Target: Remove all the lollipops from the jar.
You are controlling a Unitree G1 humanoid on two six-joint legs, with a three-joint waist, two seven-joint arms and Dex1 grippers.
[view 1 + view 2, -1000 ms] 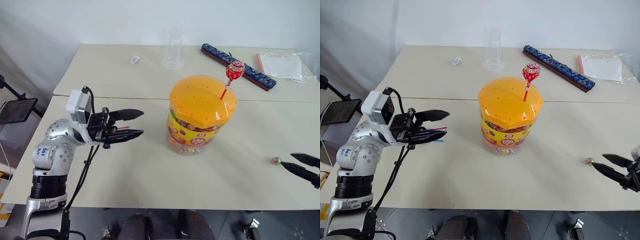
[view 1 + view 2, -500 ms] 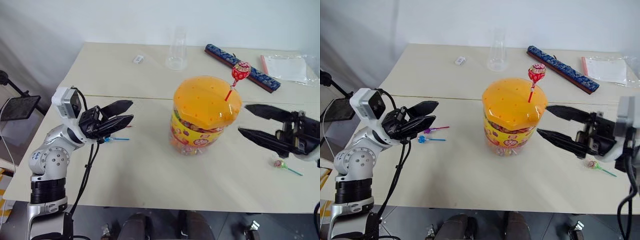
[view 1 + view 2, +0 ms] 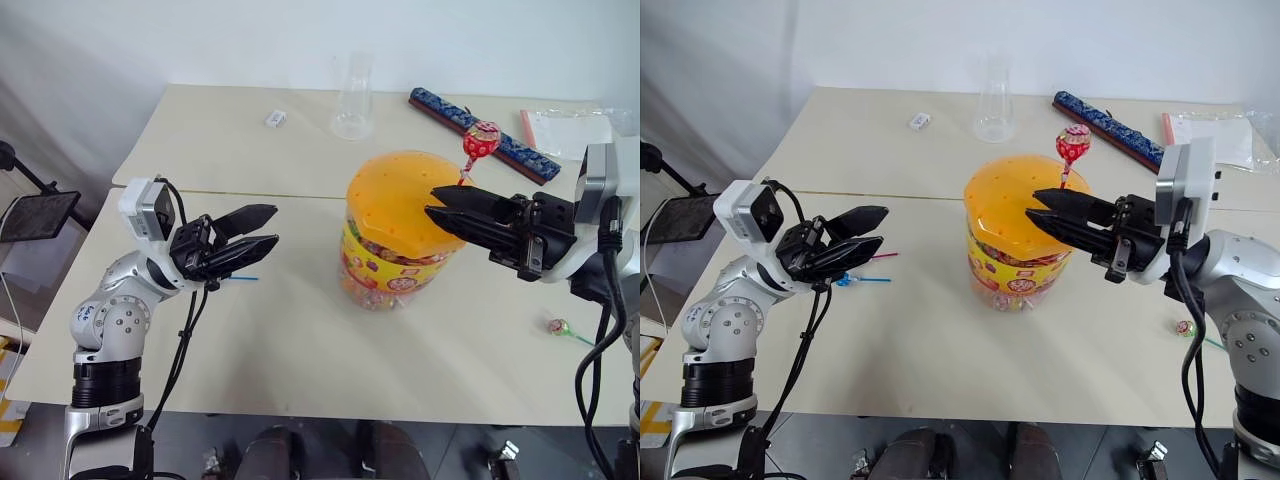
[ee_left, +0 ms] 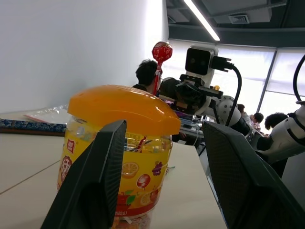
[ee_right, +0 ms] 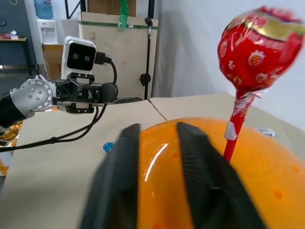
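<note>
The jar [image 3: 395, 255] stands mid-table, a clear tub with a yellow label and a domed orange lid [image 3: 405, 200]. One red lollipop [image 3: 481, 140] sticks up from the lid's far right side. My right gripper [image 3: 431, 201] reaches in from the right over the lid with its fingers partly open, and the red stick [image 5: 232, 138] stands just outside them, not between them. My left gripper [image 3: 273, 225] hovers open and empty to the left of the jar. On the table under it lie a blue lollipop [image 3: 845, 280] and a purple one [image 3: 852, 262]. A green-and-pink lollipop [image 3: 557, 327] lies at the front right.
At the back stand a clear plastic cup [image 3: 352, 100], a small white item [image 3: 273, 119], a long blue patterned bar [image 3: 500, 145] and a plastic bag [image 3: 585, 125]. A seam [image 3: 290, 195] joins the two tables. A black screen [image 3: 35, 215] stands off the left edge.
My right gripper swung left and up from the front right of the table to the jar lid and partly closed its fingers. The green-and-pink lollipop stayed on the table. The left gripper kept its place.
</note>
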